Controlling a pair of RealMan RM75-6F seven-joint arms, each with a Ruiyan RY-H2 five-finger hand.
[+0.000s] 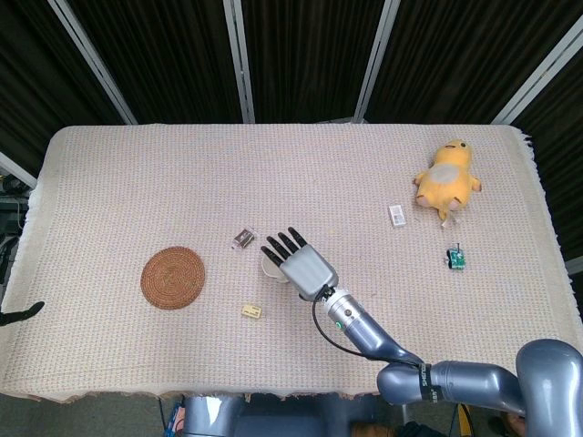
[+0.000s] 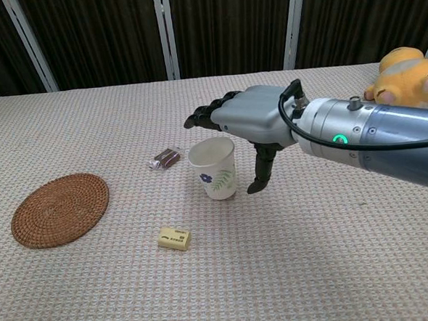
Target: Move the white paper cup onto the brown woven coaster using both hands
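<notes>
The white paper cup [image 2: 213, 168] with a blue flower print stands upright on the table mat, mid-table. My right hand [image 2: 248, 122] hovers just behind and over it, fingers stretched out past the rim and thumb hanging down beside the cup's right wall; it holds nothing. From the head view the right hand [image 1: 301, 264] covers most of the cup [image 1: 271, 265]. The brown woven coaster [image 2: 59, 209] lies flat well to the cup's left, also seen as the coaster [image 1: 173, 278]. Only a dark tip of my left hand [image 1: 22, 313] shows at the left edge of the head view.
A yellow eraser [image 2: 174, 238] lies in front of the cup, and a wrapped candy [image 2: 165, 158] lies to its left. A yellow plush toy [image 1: 446, 178], a small white box [image 1: 397, 215] and a small green item [image 1: 455, 259] sit at the right.
</notes>
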